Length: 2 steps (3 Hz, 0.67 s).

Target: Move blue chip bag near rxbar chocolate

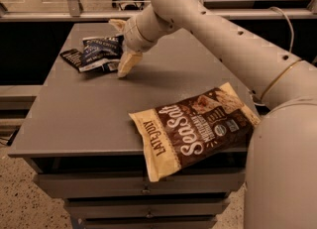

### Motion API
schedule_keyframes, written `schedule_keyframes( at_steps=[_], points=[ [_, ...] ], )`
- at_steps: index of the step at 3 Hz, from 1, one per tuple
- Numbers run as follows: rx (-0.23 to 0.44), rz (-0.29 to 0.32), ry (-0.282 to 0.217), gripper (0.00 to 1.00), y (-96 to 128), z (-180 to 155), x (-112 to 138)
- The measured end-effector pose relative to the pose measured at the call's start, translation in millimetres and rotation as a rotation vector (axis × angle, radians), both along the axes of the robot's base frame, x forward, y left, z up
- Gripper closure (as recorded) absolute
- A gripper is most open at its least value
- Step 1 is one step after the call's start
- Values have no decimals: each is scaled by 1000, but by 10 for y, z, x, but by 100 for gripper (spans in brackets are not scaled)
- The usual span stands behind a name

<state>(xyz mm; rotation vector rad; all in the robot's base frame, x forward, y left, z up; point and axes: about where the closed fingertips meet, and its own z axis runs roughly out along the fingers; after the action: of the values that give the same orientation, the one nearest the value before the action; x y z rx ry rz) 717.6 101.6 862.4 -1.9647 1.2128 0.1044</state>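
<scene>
Lying sideways, blue chip bag [100, 49] (gripper [119, 47] alongside)

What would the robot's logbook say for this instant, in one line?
blue chip bag: lying against rxbar chocolate | pincer: open, beside that bag | Sea Salt bag: overhanging front edge

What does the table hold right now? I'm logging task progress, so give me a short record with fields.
table: grey, drawers below
rxbar chocolate: far left of the top
blue chip bag: overlapping the bar's right end
claw: open, at the blue bag's right edge
Late July Sea Salt bag: front right, overhanging the front edge
</scene>
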Motion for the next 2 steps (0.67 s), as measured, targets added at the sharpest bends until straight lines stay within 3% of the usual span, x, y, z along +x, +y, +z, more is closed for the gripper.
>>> schedule_keyframes(
  at_steps=[1,2],
  points=[
    [0,0,0,0,-1,8,0],
    [0,0,0,23,-2,19,0]
  ],
)
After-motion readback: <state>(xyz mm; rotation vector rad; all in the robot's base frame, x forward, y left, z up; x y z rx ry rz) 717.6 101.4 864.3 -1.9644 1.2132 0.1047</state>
